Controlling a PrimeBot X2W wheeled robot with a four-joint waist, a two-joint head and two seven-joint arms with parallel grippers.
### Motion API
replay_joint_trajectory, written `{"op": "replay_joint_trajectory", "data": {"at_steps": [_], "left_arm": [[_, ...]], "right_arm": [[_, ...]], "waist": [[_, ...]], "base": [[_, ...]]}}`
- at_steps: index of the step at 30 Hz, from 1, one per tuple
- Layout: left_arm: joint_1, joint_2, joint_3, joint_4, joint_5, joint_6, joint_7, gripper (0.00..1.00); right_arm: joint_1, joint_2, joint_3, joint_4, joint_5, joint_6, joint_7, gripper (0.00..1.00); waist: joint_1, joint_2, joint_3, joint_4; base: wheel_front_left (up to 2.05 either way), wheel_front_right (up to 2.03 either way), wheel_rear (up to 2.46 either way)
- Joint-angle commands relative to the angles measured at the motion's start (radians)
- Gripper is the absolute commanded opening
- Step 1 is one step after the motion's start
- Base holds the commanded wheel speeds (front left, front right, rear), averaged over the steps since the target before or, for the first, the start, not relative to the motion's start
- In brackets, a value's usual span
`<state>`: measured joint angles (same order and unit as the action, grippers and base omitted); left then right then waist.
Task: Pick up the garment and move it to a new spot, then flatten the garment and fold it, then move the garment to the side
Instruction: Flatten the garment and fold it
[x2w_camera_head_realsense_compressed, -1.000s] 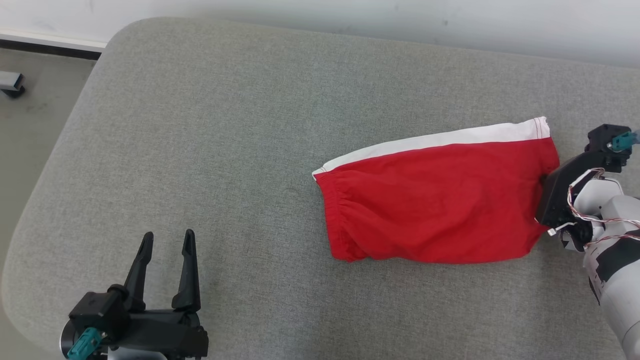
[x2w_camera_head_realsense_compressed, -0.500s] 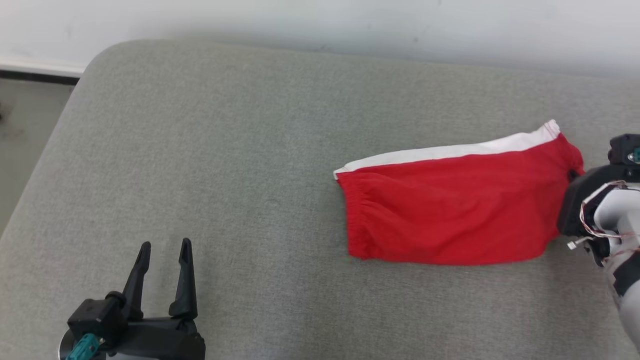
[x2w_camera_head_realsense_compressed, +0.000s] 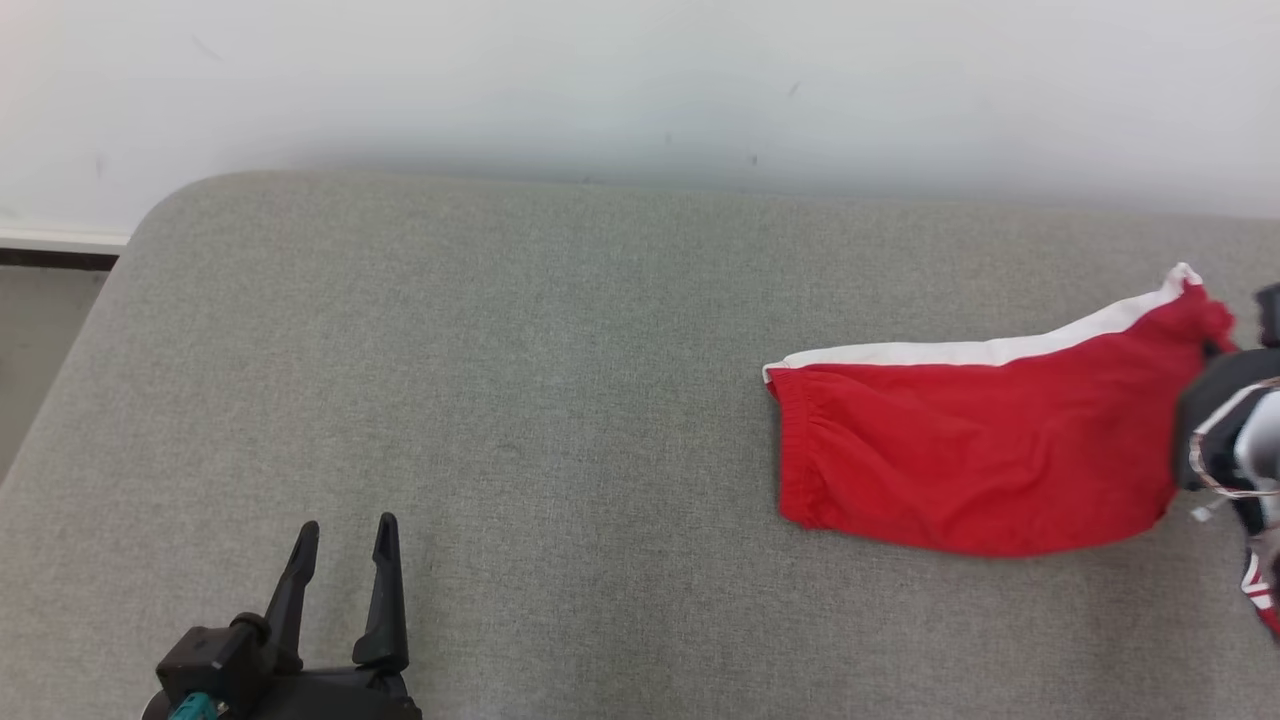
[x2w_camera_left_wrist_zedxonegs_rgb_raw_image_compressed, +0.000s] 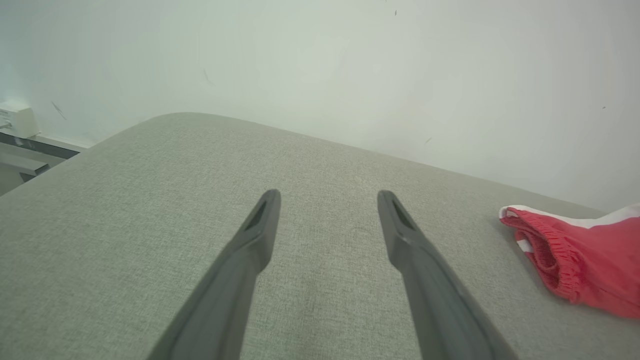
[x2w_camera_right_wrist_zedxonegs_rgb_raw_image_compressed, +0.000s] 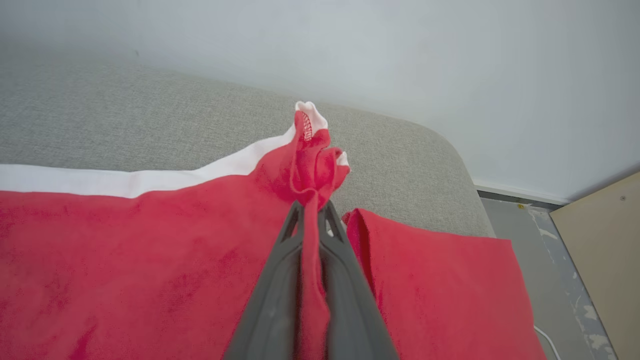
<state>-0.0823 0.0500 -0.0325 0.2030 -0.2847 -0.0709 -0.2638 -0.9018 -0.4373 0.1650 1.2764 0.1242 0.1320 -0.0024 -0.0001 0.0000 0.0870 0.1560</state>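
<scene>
The garment (x2w_camera_head_realsense_compressed: 970, 460) is a pair of red shorts with a white side stripe, lying at the right of the grey cushion (x2w_camera_head_realsense_compressed: 500, 400). My right gripper (x2w_camera_right_wrist_zedxonegs_rgb_raw_image_compressed: 311, 207) is shut on a bunched fold of the garment (x2w_camera_right_wrist_zedxonegs_rgb_raw_image_compressed: 150, 260) at its right end, lifting that edge; in the head view its dark body sits at the far right edge. The elastic waistband (x2w_camera_left_wrist_zedxonegs_rgb_raw_image_compressed: 550, 255) faces left. My left gripper (x2w_camera_head_realsense_compressed: 345, 535) stands open over bare cushion at the lower left, well apart from the garment (x2w_camera_left_wrist_zedxonegs_rgb_raw_image_compressed: 595, 270).
A pale wall (x2w_camera_head_realsense_compressed: 640, 80) runs behind the cushion. The cushion's rounded left edge (x2w_camera_head_realsense_compressed: 110, 300) drops to the floor (x2w_camera_head_realsense_compressed: 40, 330). In the right wrist view, the cushion's right end (x2w_camera_right_wrist_zedxonegs_rgb_raw_image_compressed: 450, 165) gives way to floor and a tan board (x2w_camera_right_wrist_zedxonegs_rgb_raw_image_compressed: 600, 250).
My right gripper has closed on the garment's right end and drawn it rightward, its corner rising. The head camera has tilted up, showing more wall. The left gripper has stayed open.
</scene>
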Motion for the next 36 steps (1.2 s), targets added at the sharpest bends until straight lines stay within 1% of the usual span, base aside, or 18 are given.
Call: {"op": "replay_joint_trajectory", "data": {"at_steps": [1, 4, 9, 11, 13, 17, 26, 27, 28, 29, 31, 34, 35, 36], "left_arm": [[0.007, 0.001, 0.003, 0.004, -0.003, -0.003, 0.000, 1.00], [0.007, 0.001, 0.007, 0.011, -0.005, -0.007, 0.000, 1.00], [0.016, 0.001, 0.008, 0.005, -0.006, -0.008, 0.000, 1.00], [0.017, 0.001, 0.002, 0.001, -0.006, -0.002, 0.000, 1.00], [0.014, 0.001, -0.004, 0.001, -0.009, -0.002, 0.000, 1.00], [0.002, 0.001, -0.017, 0.012, -0.016, -0.007, 0.000, 1.00], [0.009, 0.001, -0.034, 0.013, -0.023, -0.003, 0.000, 1.00], [0.010, 0.001, -0.033, 0.014, -0.023, -0.003, 0.000, 1.00], [0.012, 0.001, -0.033, 0.014, -0.022, -0.004, 0.000, 1.00], [0.015, 0.001, -0.033, 0.015, -0.023, -0.003, 0.000, 1.00], [0.020, 0.001, -0.031, 0.016, -0.023, -0.001, 0.000, 1.00], [0.026, 0.001, -0.024, 0.019, -0.017, -0.001, 0.000, 1.00], [0.026, 0.001, -0.024, 0.019, -0.017, -0.001, 0.000, 1.00], [0.026, 0.001, -0.022, 0.019, -0.014, -0.002, 0.000, 1.00]], "right_arm": [[0.002, 0.022, 0.005, -0.009, -0.009, -0.003, -0.008, 0.00], [0.000, 0.080, 0.027, -0.035, -0.037, -0.003, -0.002, 0.00], [0.007, 0.195, 0.090, -0.073, -0.065, -0.003, 0.052, 0.00], [0.013, 0.245, 0.111, -0.085, -0.052, -0.003, 0.077, 0.00], [0.019, 0.280, 0.136, -0.089, -0.042, -0.003, 0.105, 0.00], [0.027, 0.327, 0.188, -0.103, -0.029, -0.003, 0.138, 0.00], [0.059, 0.364, 0.271, -0.134, 0.033, -0.003, 0.173, 0.00], [0.063, 0.366, 0.277, -0.138, 0.041, -0.003, 0.175, 0.05], [0.070, 0.368, 0.283, -0.143, 0.053, -0.003, 0.177, 0.45], [0.077, 0.372, 0.280, -0.154, 0.080, -0.003, 0.171, 1.00], [0.092, 0.380, 0.279, -0.193, 0.150, -0.003, 0.156, 1.00], [0.110, 0.384, 0.271, -0.289, 0.296, -0.003, 0.147, 1.00], [0.110, 0.384, 0.271, -0.289, 0.296, -0.003, 0.147, 1.00], [0.111, 0.377, 0.277, -0.319, 0.320, -0.003, 0.137, 1.00]], "waist": [[0.0001, 0.0000, -0.011, -0.004], [0.0001, 0.0000, -0.020, -0.005], [0.0001, 0.0000, -0.022, -0.005], [0.0001, 0.0000, -0.019, -0.002], [0.0001, 0.0000, -0.016, 0.005], [0.0001, 0.0000, -0.014, 0.026], [0.0001, 0.0000, -0.021, 0.062], [0.0001, 0.0000, -0.022, 0.063], [0.0001, 0.0000, -0.023, 0.064], [0.0001, 0.0000, -0.025, 0.063], [0.0001, 0.0000, -0.029, 0.061], [0.0001, 0.0000, -0.036, 0.054], [0.0001, 0.0000, -0.036, 0.054], [0.0001, 0.0000, -0.038, 0.051]], "base": [[0.00, 0.00, 0.00], [0.00, 0.00, 0.00], [0.00, 0.00, 0.00], [0.00, 0.00, 0.00], [0.00, 0.00, 0.00], [0.00, 0.00, 0.00], [0.00, 0.00, 0.00], [0.00, 0.00, 0.00], [0.00, 0.00, 0.00], [0.00, 0.00, 0.00], [0.00, 0.00, 0.00], [0.00, 0.00, 0.00], [0.00, 0.00, 0.00], [0.00, 0.00, 0.00]]}}
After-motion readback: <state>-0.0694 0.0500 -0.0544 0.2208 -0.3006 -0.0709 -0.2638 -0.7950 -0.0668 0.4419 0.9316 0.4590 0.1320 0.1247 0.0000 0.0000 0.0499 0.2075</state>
